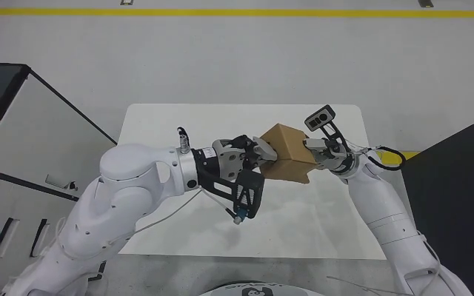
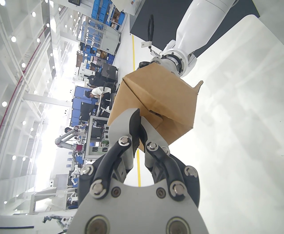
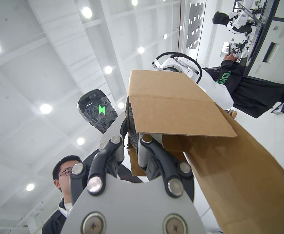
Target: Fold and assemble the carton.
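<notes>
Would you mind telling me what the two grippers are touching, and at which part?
Both touch the carton: the right gripper clamps a flap's edge, the left gripper only presses its shut fingertips against the opposite side.

1. White table (image 1: 185, 126) with rounded corners, standing on a pale grey floor (image 1: 237, 59).
2. Yellow floor line (image 1: 222, 12) straight across beyond the table's far edge, well apart from it.
3. Black-framed dark panel (image 1: 11, 85) off the table's left side; dark surface (image 1: 452, 192) off its right.
4. Shelving with blue bins (image 2: 104, 11) far back in the room.
5. Round ceiling lights (image 3: 87, 12) overhead, lit, in rows.
</notes>
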Robot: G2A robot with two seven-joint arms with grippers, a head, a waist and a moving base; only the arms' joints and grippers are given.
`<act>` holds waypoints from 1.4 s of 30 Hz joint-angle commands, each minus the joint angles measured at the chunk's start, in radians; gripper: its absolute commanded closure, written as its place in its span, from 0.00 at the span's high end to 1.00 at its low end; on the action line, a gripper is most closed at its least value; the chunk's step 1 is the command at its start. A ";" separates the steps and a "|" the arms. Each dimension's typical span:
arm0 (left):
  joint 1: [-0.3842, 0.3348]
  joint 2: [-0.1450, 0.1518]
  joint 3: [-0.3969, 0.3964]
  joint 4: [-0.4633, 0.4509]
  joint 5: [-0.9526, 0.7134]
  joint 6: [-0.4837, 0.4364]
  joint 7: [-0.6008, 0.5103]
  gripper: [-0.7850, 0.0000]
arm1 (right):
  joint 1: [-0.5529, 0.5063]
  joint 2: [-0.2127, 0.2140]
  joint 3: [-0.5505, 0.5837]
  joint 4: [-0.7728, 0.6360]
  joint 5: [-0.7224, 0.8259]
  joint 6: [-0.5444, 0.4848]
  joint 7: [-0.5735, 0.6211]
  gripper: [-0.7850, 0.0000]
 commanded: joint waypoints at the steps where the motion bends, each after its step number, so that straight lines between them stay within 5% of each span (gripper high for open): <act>1: -0.002 -0.001 0.005 0.002 0.000 0.000 -0.001 0.00 | 0.000 0.000 0.000 0.000 0.000 0.000 0.000 0.00; 27: -0.017 -0.007 0.037 0.008 0.000 0.012 -0.017 0.00 | 0.000 0.000 0.000 0.000 0.000 0.000 0.000 0.00; 42: 0.031 0.005 -0.048 -0.034 -0.018 0.004 -0.039 0.00 | 0.000 0.000 0.000 0.000 0.000 0.000 0.000 0.00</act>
